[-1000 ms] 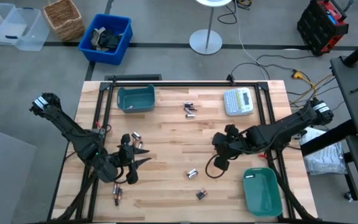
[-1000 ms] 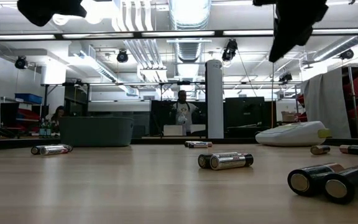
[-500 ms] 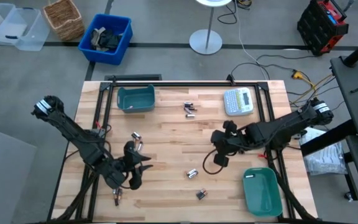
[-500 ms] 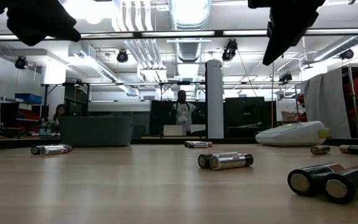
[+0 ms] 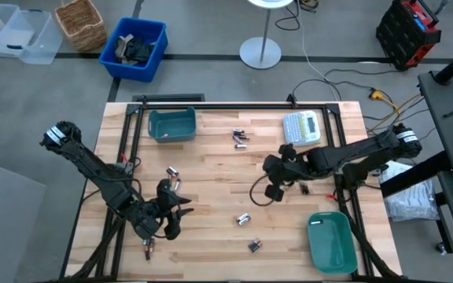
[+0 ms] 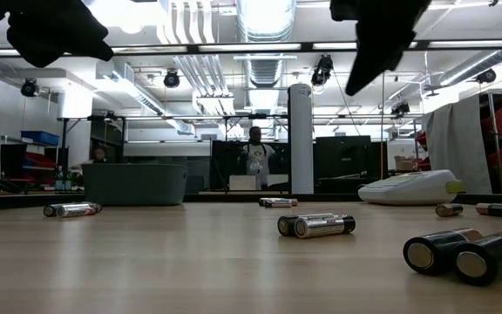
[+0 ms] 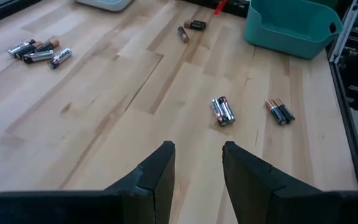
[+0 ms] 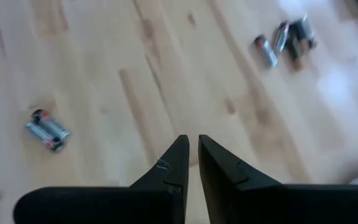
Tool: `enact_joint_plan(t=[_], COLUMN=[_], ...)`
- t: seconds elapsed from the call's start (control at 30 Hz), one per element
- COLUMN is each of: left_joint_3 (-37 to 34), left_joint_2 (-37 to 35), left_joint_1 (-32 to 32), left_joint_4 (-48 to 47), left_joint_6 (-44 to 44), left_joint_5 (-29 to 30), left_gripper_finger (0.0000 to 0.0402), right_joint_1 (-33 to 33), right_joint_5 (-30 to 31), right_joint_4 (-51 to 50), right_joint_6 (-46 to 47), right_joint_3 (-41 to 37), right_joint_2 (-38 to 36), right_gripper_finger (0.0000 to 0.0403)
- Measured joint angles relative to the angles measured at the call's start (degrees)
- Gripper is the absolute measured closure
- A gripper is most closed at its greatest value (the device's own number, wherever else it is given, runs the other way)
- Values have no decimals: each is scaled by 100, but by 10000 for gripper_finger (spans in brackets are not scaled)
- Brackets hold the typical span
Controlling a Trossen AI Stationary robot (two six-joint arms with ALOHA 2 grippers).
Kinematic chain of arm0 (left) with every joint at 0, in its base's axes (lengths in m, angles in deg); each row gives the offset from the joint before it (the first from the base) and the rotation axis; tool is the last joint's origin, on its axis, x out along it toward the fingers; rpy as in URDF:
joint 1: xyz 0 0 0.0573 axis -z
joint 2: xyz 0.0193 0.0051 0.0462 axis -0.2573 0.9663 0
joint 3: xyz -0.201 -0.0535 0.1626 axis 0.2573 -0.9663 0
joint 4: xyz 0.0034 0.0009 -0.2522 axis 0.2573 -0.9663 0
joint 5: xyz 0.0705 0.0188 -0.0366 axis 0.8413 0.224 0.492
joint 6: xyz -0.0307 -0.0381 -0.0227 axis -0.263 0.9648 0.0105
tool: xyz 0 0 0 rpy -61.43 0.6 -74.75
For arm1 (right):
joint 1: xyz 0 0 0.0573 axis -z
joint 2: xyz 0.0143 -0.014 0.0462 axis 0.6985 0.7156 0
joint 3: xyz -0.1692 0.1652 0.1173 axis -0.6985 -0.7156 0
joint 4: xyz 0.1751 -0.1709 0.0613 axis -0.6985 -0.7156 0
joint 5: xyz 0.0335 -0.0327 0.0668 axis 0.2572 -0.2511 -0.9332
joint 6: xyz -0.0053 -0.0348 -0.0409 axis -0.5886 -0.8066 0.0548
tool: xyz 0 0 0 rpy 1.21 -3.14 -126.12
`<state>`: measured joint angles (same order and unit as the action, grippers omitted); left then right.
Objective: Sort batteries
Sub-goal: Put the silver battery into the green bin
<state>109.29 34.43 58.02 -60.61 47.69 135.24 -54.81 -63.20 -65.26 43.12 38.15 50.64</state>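
Note:
The batteries lie loose on the wooden table in small groups: a cluster (image 5: 241, 138) at the far middle, a pair (image 5: 172, 171) on the left, a pair (image 5: 243, 218) and another (image 5: 253, 246) toward the near edge, and a few (image 5: 149, 248) at the near left. My left gripper (image 5: 181, 206) hovers open above bare wood at the near left, with nothing between its fingers (image 7: 160, 168). My right gripper (image 5: 272, 185) hangs shut above bare wood right of centre, holding nothing (image 8: 193, 155). In the low view both grippers are high above the table.
A teal bin (image 5: 171, 124) stands at the far left and another (image 5: 330, 240) at the near right. A grey-white label maker (image 5: 301, 128) sits at the far right. A dark cable loops under the right arm (image 5: 259, 195). Bare wood lies between the battery groups.
My left gripper has sunk a little and shifted toward the near edge, rolling slightly, then kept still. My right gripper has swung toward the table's left and far edge, staying at its height. No battery has moved.

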Motion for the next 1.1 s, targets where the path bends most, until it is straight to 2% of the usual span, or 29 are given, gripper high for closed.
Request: enact_joint_plan(t=[0.23,0.4,0.5,0.67,0.87,0.97,1.1], left_joint_3=[0,0,0,0,0,0,0], left_joint_2=[-7,-9,-60,-161,-251,-251,-246], left_joint_1=[-1,0,-1,0,2,2,3], left_joint_4=[-174,-173,21,14,-85,-138,-155], left_joint_6=[-4,-67,-366,-506,-511,-509,-509], left_joint_5=[4,59,382,902,1516,1572,1572], left_gripper_finger=[286,286,286,286,286,286,286], right_joint_1=[693,1238,1501,1841,2027,2180,2281], right_joint_5=[-122,-500,-499,-521,-429,-502,-645], right_joint_4=[954,1462,1845,1939,1891,1662,1541], right_joint_6=[-2382,-3235,-3445,-3550,-3334,-3045,-3166], right_joint_3=[3,3,24,143,508,807,1037], right_joint_2=[0,44,128,433,1171,1515,1903], right_gripper_finger=[374,374,374,374,374,374,365])
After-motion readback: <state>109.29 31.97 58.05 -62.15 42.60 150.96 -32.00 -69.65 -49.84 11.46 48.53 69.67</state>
